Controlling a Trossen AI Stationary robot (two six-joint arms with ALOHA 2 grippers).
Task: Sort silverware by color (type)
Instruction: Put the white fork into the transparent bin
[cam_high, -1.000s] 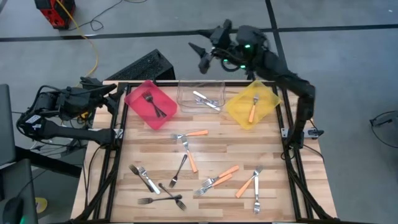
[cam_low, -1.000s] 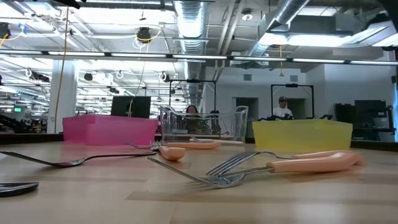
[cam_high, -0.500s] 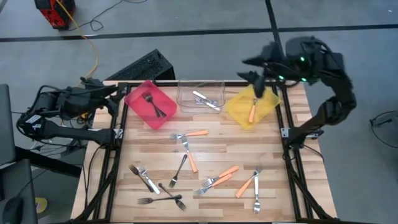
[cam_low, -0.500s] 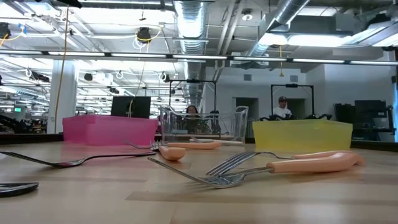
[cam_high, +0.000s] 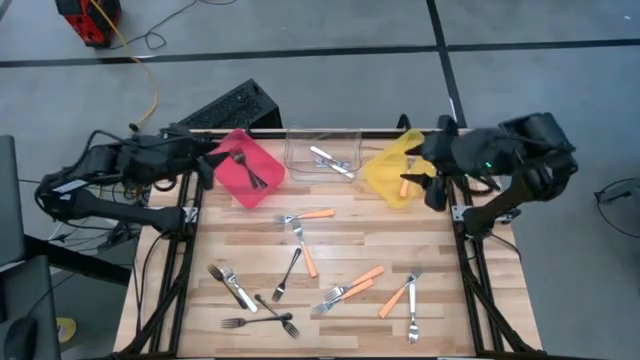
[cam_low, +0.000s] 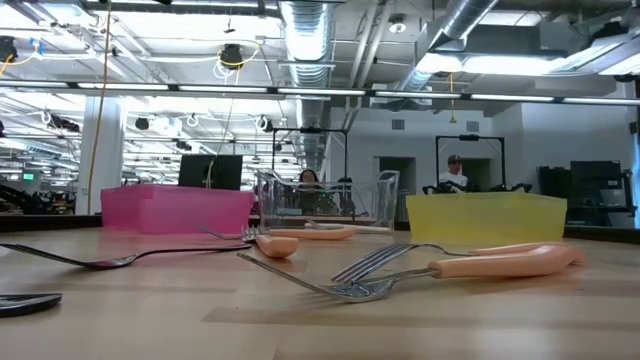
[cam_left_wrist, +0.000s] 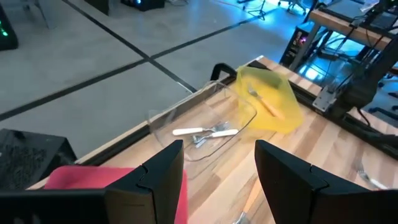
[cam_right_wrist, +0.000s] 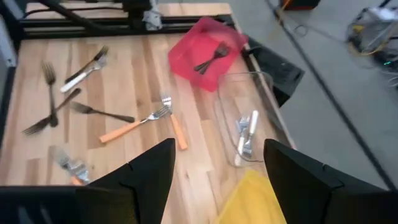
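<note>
Wood counter (cam_high: 340, 235): pale plank top in a black frame, forks scattered over the near and middle part, three bins in a row along the far edge.
Near forks: one dark and one shiny silver fork (cam_high: 232, 286) at near left; two dark metal forks (cam_high: 262, 320) crossed just beside them; one silver fork (cam_high: 413, 322) at near right.
Orange-handled forks (cam_high: 352, 287): cluster at near centre-right, handles pointing toward the far right; one more (cam_high: 400, 294) next to it, handle pointing toward the near left.
Middle forks: one dark fork (cam_high: 289, 271) lying lengthwise at centre; two orange-handled forks (cam_high: 304, 216) above it, heads meeting near each other.
Red square bin (cam_high: 243, 168): far left, tilted, dark forks (cam_high: 246, 167) inside.
Clear square bin (cam_high: 322, 152): far centre, between the red and yellow bins, silver forks (cam_high: 332, 163) inside.
Yellow square bin (cam_high: 405, 168): far right, one orange-handled fork (cam_high: 406, 176) inside.
Left pincer (cam_high: 207, 160): at the counter's far-left edge, just beside the red bin, fingers (cam_left_wrist: 163, 171) parted, holding nothing.
Right pincer (cam_high: 436, 178): at the far-right edge, beside the yellow bin, fingers (cam_right_wrist: 148, 177) spread wide, nothing between them.
Low view: orange-handled fork (cam_low: 470, 263) nearest, the bins lined up behind it.
Background: two people (cam_low: 455, 174) well beyond the counter.
</note>
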